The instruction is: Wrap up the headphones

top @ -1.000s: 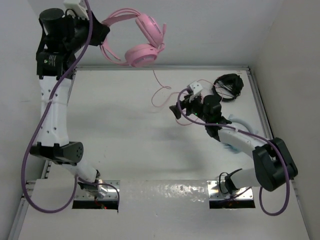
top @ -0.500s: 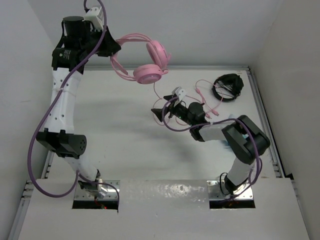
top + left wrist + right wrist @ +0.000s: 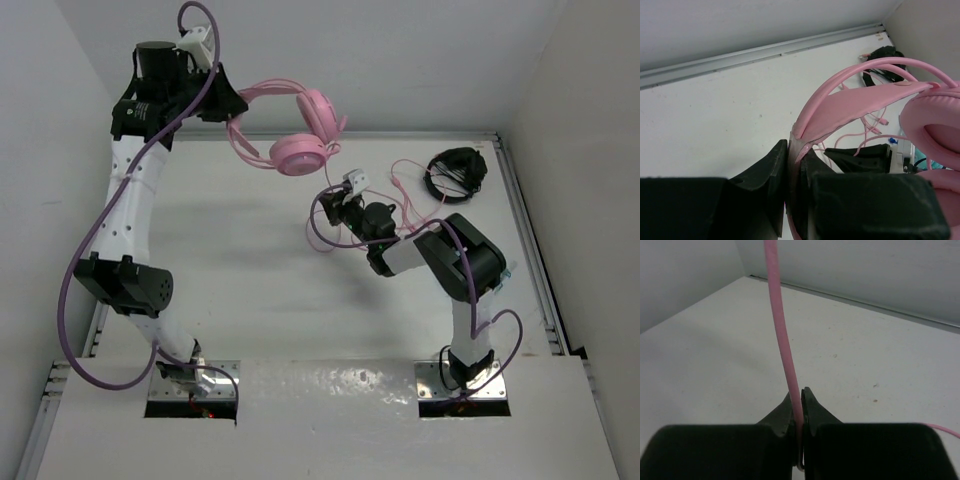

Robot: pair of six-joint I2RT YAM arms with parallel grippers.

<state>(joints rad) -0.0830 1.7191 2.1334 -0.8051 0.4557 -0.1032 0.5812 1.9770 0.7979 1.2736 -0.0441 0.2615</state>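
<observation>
My left fingers are clamped on the thin headband of the pink headphones, and I hold them up in the air over the far edge of the bench, a little left of its middle. The earcups hang on the side away from my grip, one below the other

My right fingers are pinched shut on the cable. My right wrist view shows the thin pink line running straight up out of the gap between the two tips. That hand sits low over the bench, near its middle and toward the far side, just below the hanging earcups

From the overhead view, the cable drops from the lower earcup to my right fingers and makes a loose loop beside them. The rest trails across the bench toward the far right corner, where a pair of black headphones lies with its own cord coiled up. I cannot make out the plug end for certain

As I judge it, the wrapping is barely begun. Both grips are set, one on the band and one on the cable, yet I see no turn of cable around the band or the earcups. All the winding is left to do, and so is tucking in the loose end
</observation>
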